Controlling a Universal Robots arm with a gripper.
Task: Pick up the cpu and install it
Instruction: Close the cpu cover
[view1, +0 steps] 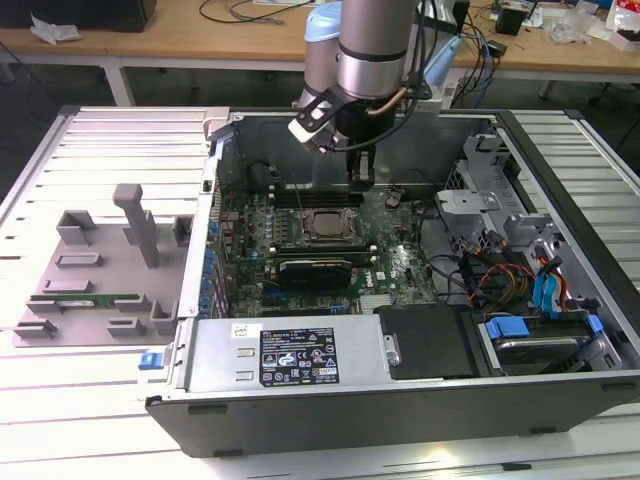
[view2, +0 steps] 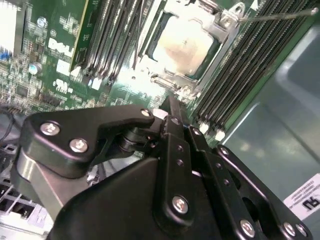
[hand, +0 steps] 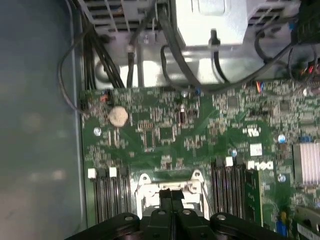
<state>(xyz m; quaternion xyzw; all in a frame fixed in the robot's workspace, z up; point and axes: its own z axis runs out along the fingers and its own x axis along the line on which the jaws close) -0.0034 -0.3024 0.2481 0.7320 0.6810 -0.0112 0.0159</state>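
The cpu (view1: 322, 224) lies flat in the motherboard socket inside the open computer case, its pale silvery top plate framed by the metal socket bracket (view2: 220, 22). The second wrist view shows the cpu (view2: 184, 42) just beyond my fingertips. My gripper (view1: 362, 180) hangs above the board just beyond the socket's far edge, a little toward the exterior view's right of the chip. In both wrist views its two black fingers (hand: 167, 199) are pressed together with nothing between them, so the gripper (view2: 169, 105) is shut and apart from the cpu.
Memory slots (view2: 240, 65) flank the socket. A black graphics card (view1: 315, 268) sits nearer the front, and the power supply (view1: 290, 350) nearer still. A drive cage and cables (view1: 520, 290) fill the exterior view's right. A grey fixture (view1: 100, 270) holding a green memory stick (view1: 85, 298) stands outside the case.
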